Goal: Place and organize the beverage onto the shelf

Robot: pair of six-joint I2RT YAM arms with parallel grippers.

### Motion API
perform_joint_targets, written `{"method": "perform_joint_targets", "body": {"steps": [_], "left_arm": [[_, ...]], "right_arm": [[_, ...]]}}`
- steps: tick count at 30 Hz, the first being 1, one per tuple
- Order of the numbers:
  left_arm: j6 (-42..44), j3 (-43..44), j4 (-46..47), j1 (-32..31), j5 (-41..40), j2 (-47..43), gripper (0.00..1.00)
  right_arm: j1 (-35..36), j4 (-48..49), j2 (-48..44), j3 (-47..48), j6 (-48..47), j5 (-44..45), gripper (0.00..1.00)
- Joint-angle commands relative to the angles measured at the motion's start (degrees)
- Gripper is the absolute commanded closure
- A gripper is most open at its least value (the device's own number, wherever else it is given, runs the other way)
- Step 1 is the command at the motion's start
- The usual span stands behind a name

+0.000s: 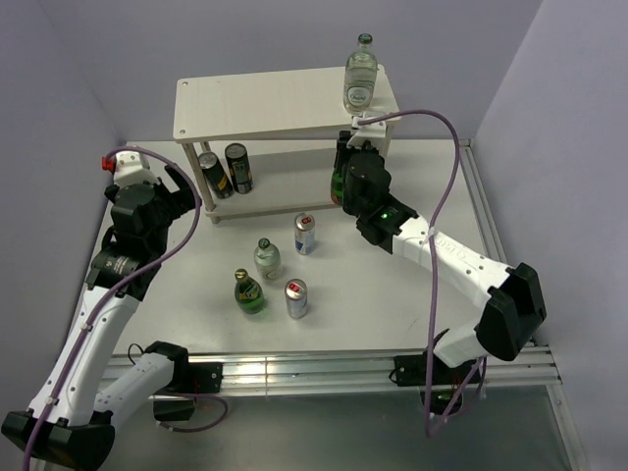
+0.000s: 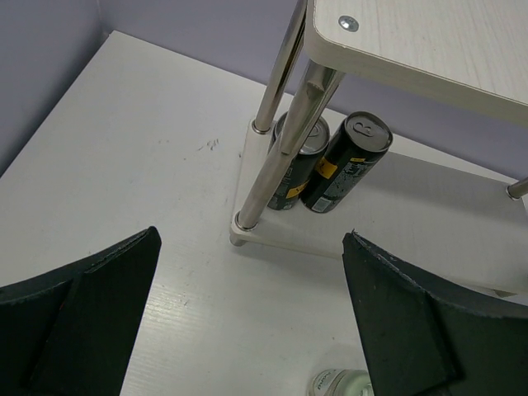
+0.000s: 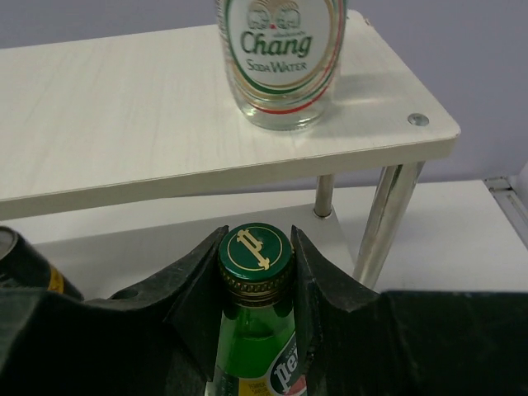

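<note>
Standing on the shelf, the clear bottle reads "Chang Soda Water".

My top camera looks down from high behind the near edge over the whole bench and shelf. My left wrist view sits close, facing the shelf's left corner; my right wrist view sits close, facing its right end. All three share the shelf.
</note>
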Motion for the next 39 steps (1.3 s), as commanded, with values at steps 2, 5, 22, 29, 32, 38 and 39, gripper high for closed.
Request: {"method": "perform_joint_targets", "body": {"steps": [2,5,22,29,32,38,39], "left_arm": [[-0.9,0.0,2.0,0.3,1.0,0.4,0.01],[-0.8,0.1,2.0,0.3,1.0,0.6,0.01],[-0.7,0.2,2.0,0.3,1.3,1.9,0.01],[-0.7,0.4,1.8,0.6,1.7,2.6,0.01],[-0.6,0.4,1.9,0.7,1.7,2.6,0.01],[-0.6,0.4,1.8,0.7,1.7,2.6,0.01],[-0.5,0.4,1.9,0.7,1.6,2.6,0.01]], "right_arm": [[-2.5,15.4,0.1,-0.8,5.3,-1.1,1.0],[-3.4,20.0,2.3,-2.9,6.0,-0.6,1.0],[-7.0,43.1,17.4,-1.5,-3.8,3.3,1.0],[-8.2,47.1,22.4,0.6,-5.7,4.1,1.0],[-8.5,49.1,25.1,1.8,-6.9,4.9,1.0],[-9.4,49.5,29.0,4.6,-6.1,5.9,1.0],[-9.5,49.1,29.4,4.9,-6.0,5.9,1.0]]}}
